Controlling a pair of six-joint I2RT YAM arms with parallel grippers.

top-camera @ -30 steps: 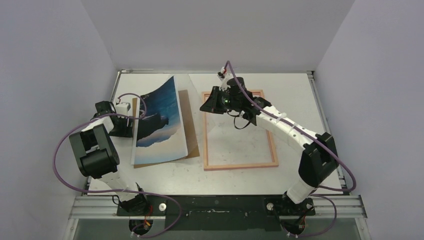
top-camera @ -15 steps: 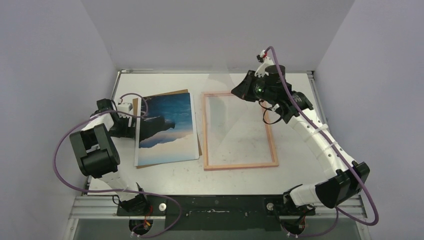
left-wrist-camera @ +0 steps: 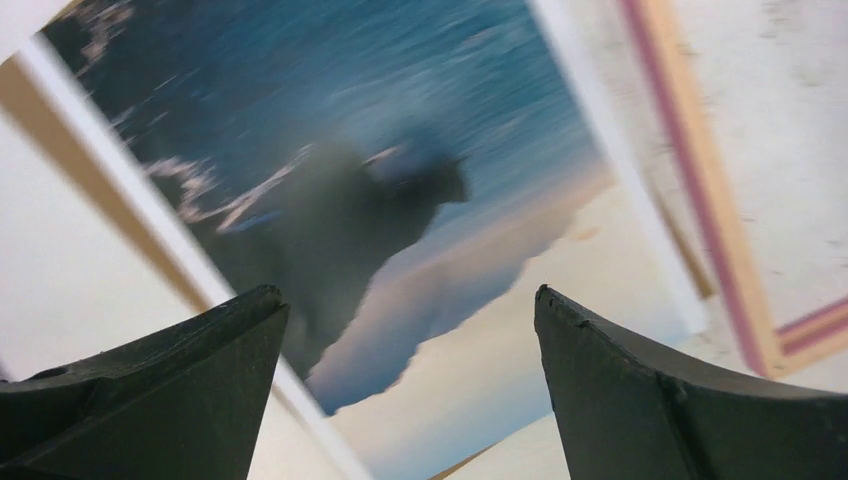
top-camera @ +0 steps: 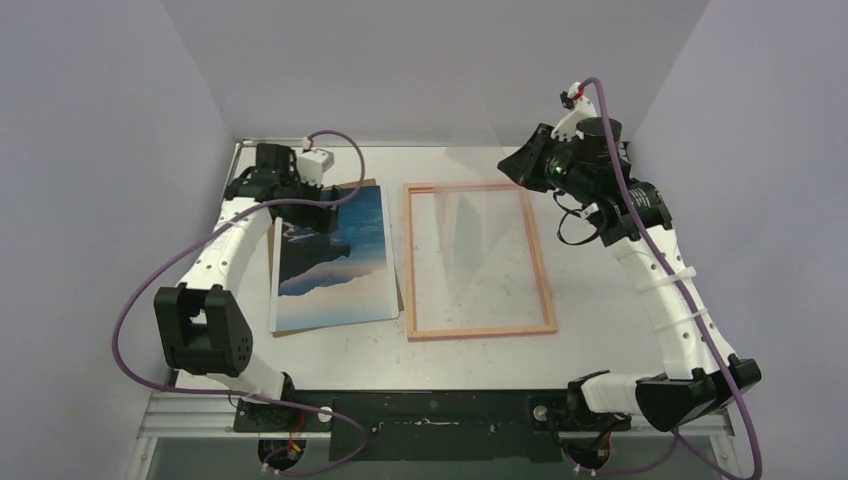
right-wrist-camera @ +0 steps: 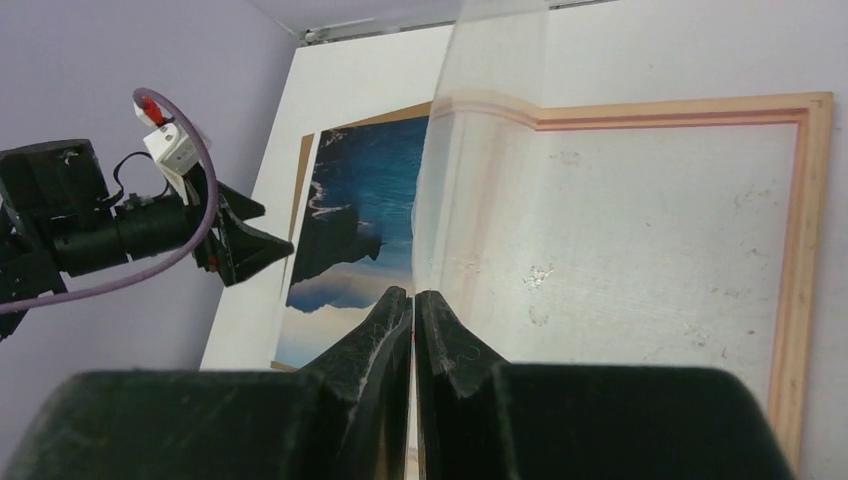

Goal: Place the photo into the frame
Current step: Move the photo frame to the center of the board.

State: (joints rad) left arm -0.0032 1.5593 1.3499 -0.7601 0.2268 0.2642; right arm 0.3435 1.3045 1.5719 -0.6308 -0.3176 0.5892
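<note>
The photo, blue sea with dark rock and pale sand, lies flat on the brown backing board left of the frame. The frame lies flat on the table, its rails pale and pink. My left gripper is open and empty, hovering above the photo's far half; the left wrist view shows the photo between the spread fingers. My right gripper is shut on a clear sheet, holding it raised over the frame's far end. Its closed fingertips pinch the sheet's edge.
The brown backing board sticks out along the photo's far and right edges. White walls close the table on three sides. The left gripper and the photo show in the right wrist view.
The photo, curled up a second ago, now lies flat. My left arm has swung from the photo's left side to its far end. My right gripper has carried the clear sheet up and to the right.
</note>
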